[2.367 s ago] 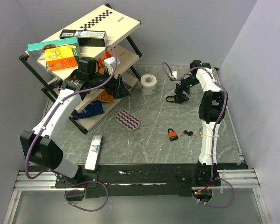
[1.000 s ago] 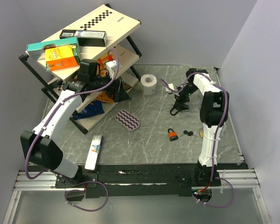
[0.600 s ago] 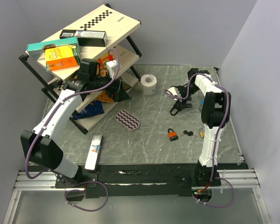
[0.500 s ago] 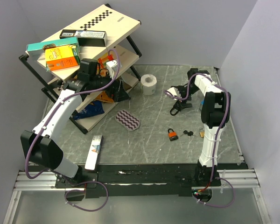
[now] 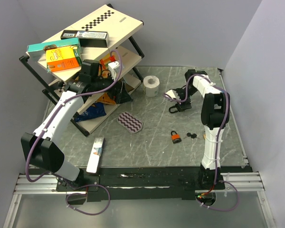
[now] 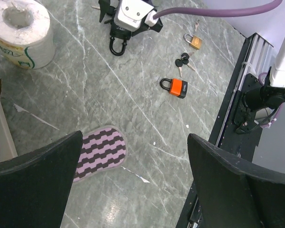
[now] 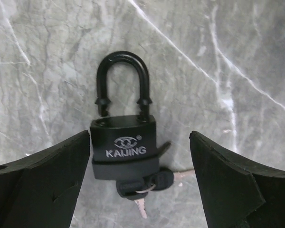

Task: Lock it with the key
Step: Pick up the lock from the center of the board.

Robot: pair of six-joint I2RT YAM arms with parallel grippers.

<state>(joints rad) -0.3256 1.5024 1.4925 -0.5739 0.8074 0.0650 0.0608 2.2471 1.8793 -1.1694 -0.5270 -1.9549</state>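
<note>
My left arm (image 5: 57,118) and right arm (image 5: 212,137) are white shells joined by black joints, each trailed by a looping purple cable (image 6: 204,10). My left gripper (image 6: 135,137) and right gripper (image 7: 140,135) carry broad, matte black, wedge-shaped fingers (image 6: 35,180); a white housing (image 6: 132,10) sits behind the right one.

Black padlock (image 7: 123,153), key (image 7: 156,180) inserted, lies between the gripper's (image 7: 140,136) spread fingers.

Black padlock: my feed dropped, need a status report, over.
Left gripper open, empty. Right gripper open, straddling black padlock, no contact. Shackle unlatched, key at its base. Nothing blocking.
</note>
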